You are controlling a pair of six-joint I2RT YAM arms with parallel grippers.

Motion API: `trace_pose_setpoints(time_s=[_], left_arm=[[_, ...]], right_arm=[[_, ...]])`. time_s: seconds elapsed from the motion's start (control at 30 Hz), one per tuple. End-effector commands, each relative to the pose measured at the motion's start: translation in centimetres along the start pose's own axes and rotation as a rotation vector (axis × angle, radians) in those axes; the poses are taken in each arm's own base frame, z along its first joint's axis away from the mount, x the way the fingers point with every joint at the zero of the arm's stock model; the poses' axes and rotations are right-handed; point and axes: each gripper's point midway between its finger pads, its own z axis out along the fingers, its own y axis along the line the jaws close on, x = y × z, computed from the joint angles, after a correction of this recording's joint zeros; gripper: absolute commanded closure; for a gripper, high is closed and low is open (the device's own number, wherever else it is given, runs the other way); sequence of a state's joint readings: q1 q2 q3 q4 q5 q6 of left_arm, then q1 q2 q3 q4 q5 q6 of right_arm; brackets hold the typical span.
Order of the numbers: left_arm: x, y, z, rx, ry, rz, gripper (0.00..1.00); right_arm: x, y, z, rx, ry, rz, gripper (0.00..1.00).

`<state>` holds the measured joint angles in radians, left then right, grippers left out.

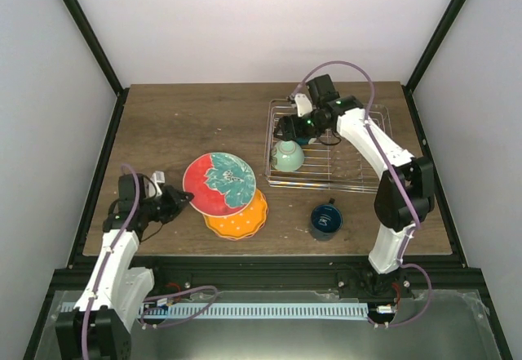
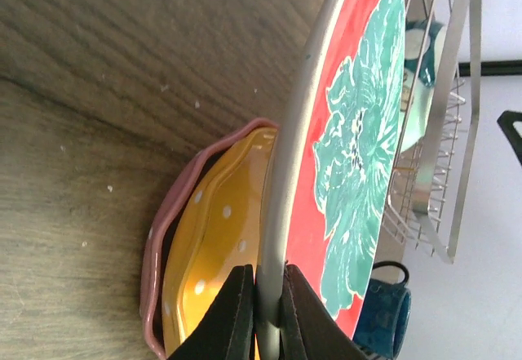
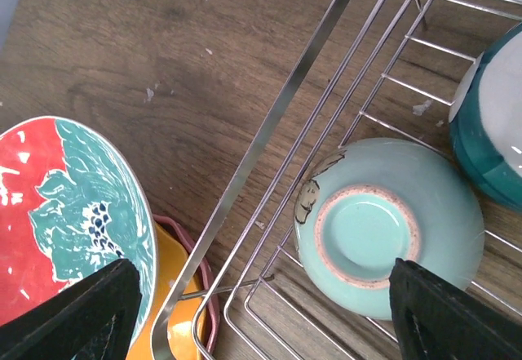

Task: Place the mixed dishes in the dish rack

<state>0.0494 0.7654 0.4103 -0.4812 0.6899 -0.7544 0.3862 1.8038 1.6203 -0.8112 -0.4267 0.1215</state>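
My left gripper (image 1: 181, 200) (image 2: 267, 315) is shut on the near rim of the red-and-teal plate (image 1: 218, 182) (image 2: 359, 156), which stands tilted up off the stack. Under it lie the orange dotted plate (image 1: 242, 220) (image 2: 220, 237) and a pink plate (image 2: 159, 254), only its rim showing. The dark blue mug (image 1: 325, 220) stands upright on the table in front of the dish rack (image 1: 359, 182) (image 3: 269, 123). In the rack's left end a pale green bowl (image 1: 287, 157) (image 3: 383, 229) lies upside down, beside a blue-sided bowl (image 3: 489, 123). My right gripper (image 1: 287, 126) (image 3: 265, 315) hangs open above the green bowl, holding nothing.
The wooden table (image 1: 179, 123) is bounded by a black frame, with slanted posts at both back corners. The plate stack sits just left of the rack's front left corner. The rack's right half holds only bare wires.
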Motion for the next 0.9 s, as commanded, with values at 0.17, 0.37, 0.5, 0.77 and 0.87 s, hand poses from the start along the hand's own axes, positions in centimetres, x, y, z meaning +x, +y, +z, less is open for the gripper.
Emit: trace_pose_setpoints(time_s=[0.17,0.37,0.5,0.77,0.87], left_arm=[[-3.3,-6.4,-2.6,0.176,-0.104,0.166,1.00],[-4.5,-7.9,-3.2,0.205,-0.127,0.178,1.00],[-4.9,-9.2,-3.4,0.239,-0.126,0.204,1.00],[-5.4,-10.9,-3.8,0.298,-0.125,0.243,1.00],[-5.6,-11.4,-3.8,0.309,-0.118,0.255,1.00]], right_arm=[[-1.7,0.1,-0.2,-0.110,-0.039,0.039,0.15],[-2.1,0.7,-0.1,-0.177,-0.046,0.041,0.15],[-2.1,2.1,0.1,-0.275,-0.049,0.024,0.15],[-2.3,4.0,0.9,-0.428,-0.051,-0.043,0.15],[-2.2,4.7,2.2,-0.432,-0.031,-0.068,0.15]])
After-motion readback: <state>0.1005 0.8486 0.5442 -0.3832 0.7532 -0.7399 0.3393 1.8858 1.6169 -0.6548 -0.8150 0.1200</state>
